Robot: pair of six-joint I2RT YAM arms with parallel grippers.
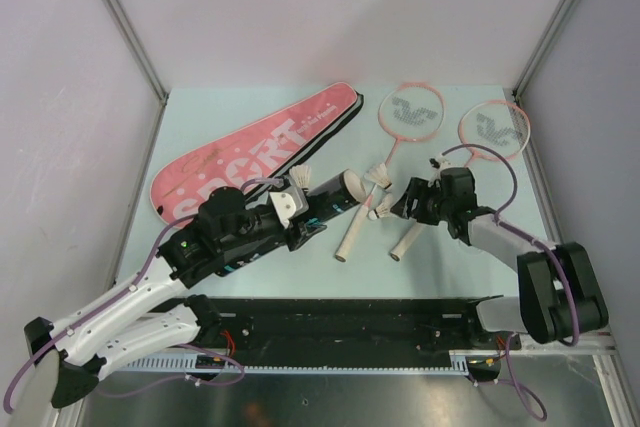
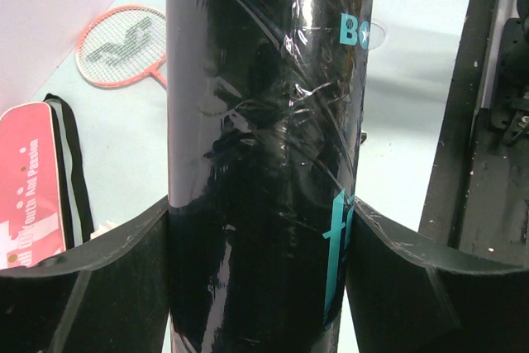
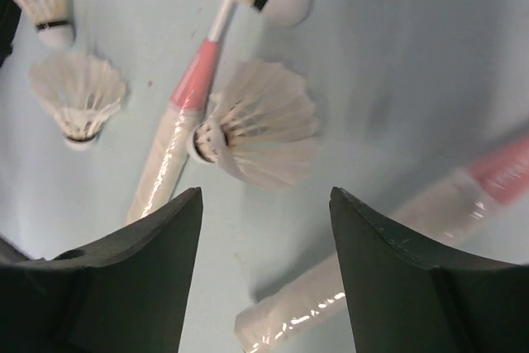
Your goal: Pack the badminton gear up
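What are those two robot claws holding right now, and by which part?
The left gripper clamps the long glossy black tube across its round side wall. The right gripper holds nothing; it is open above a white feather shuttlecock.

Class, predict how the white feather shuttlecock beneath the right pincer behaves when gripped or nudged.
The white feather shuttlecock probably weighs little, being mostly thin splayed feathers. Those likely crush under a hard squeeze. Lying sideways, its cone would probably roll in a curve.

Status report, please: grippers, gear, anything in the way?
Left gripper shut on tube. Right gripper open, just short of a shuttlecock. Racket handle lies against that shuttlecock.
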